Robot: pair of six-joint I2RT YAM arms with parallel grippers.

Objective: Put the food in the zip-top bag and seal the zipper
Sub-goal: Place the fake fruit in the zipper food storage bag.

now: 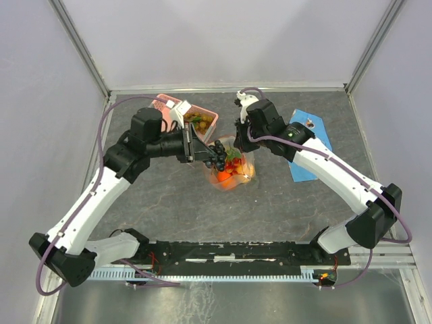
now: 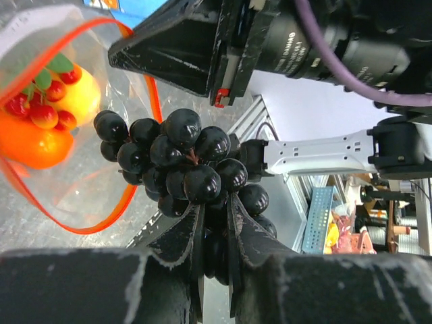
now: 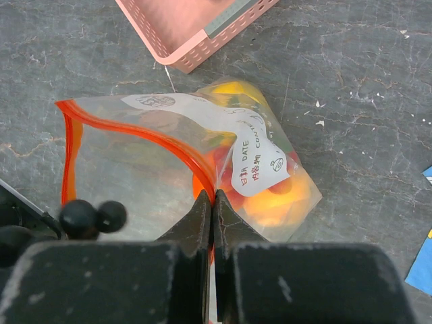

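My left gripper (image 2: 214,202) is shut on a black grape bunch (image 2: 182,165), held just beside the open mouth of the zip-top bag (image 2: 74,135). Inside the bag lie a yellow lemon (image 2: 84,94), an orange fruit (image 2: 30,142) and red cherries (image 2: 44,111). My right gripper (image 3: 212,197) is shut on the bag's red zipper (image 3: 155,142) rim and holds the mouth open. The bag (image 3: 270,202) hangs from my right gripper, and the grapes (image 3: 91,216) show at its left. From above, the bunch (image 1: 217,155) hangs at the bag (image 1: 233,172) between the left gripper (image 1: 202,150) and the right gripper (image 1: 241,138).
A pink lattice basket (image 1: 209,116) stands behind the bag with some fruit (image 1: 198,122) left in it; its corner (image 3: 196,27) is close to the bag. A blue printed cloth (image 1: 307,145) lies to the right under the right arm. The table is dark grey stone-patterned.
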